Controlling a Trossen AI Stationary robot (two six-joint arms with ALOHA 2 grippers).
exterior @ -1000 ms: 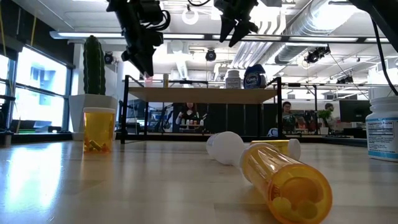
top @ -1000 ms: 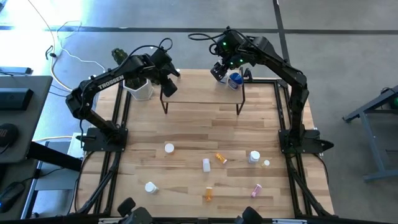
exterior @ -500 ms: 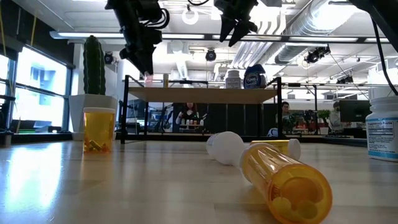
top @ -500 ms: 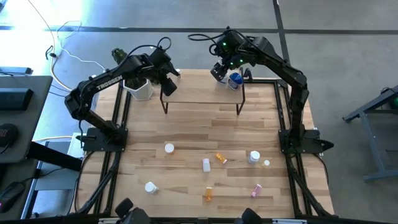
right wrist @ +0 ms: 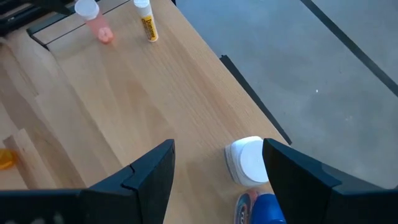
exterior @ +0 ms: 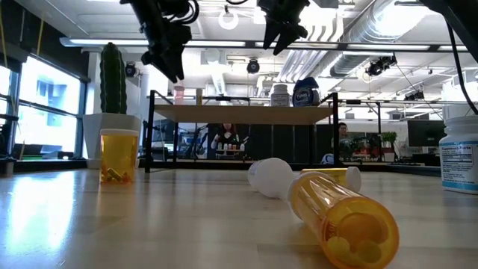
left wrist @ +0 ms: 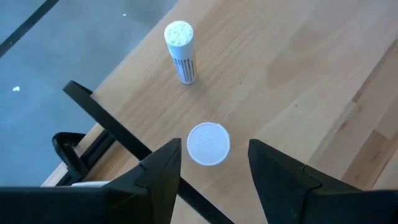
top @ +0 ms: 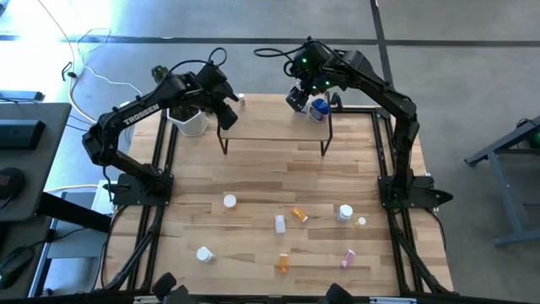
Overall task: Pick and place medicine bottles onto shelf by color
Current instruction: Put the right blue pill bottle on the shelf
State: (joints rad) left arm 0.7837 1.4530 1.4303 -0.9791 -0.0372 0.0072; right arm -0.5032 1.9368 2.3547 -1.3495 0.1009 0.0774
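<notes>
The shelf (top: 274,127) stands at the table's far middle. On its left end stand a pink white-capped bottle (exterior: 178,95) and a slim white bottle (exterior: 199,96); on its right end stand a white bottle (exterior: 279,94) and a blue bottle (top: 318,108). My left gripper (top: 228,114) hangs open and empty above the pink bottle, whose white cap (left wrist: 208,144) shows below between the fingers. My right gripper (top: 295,100) hangs open and empty above the shelf's right end, beside the white bottle (right wrist: 249,160). Several more bottles lie on the table's near half.
A white pot with a cactus (top: 190,120) stands left of the shelf. Near the front lie white bottles (top: 229,201) (top: 280,224) (top: 203,253), orange bottles (top: 299,214) (top: 283,263), a pink bottle (top: 347,257) and a larger white bottle (top: 344,213). Black frame rails run along both table sides.
My left gripper has risen a little above the shelf's left end, staying open. The pink bottle stays standing on the shelf.
</notes>
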